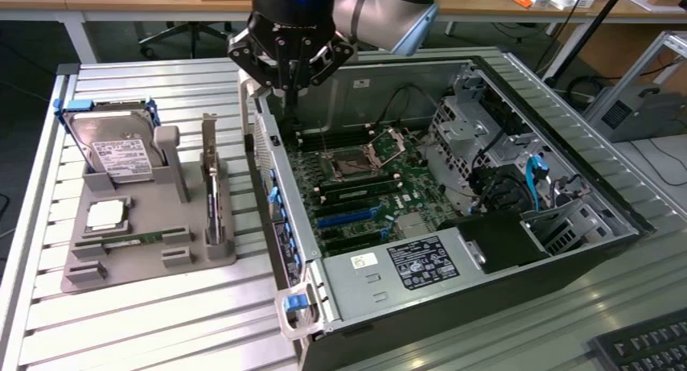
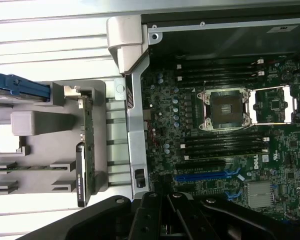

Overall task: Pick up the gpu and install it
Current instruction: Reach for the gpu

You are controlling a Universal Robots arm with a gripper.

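While gpu [image 1: 211,198] stands in grey holder [image 1: 150,258] | exterior view: gripper [image 1: 290,93] closed, empty, above case [image 1: 355,85] | wrist view: bare socket [image 2: 225,106]

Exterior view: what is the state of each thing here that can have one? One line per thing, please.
gripper: shut, empty, above the case's rear edge.
gpu: standing on edge in the gray holder, not picked up.
computer case: lying on its side, side panel off.
CPU socket: empty, retention frame flipped open.
hard drive: leaning in its holder slot.
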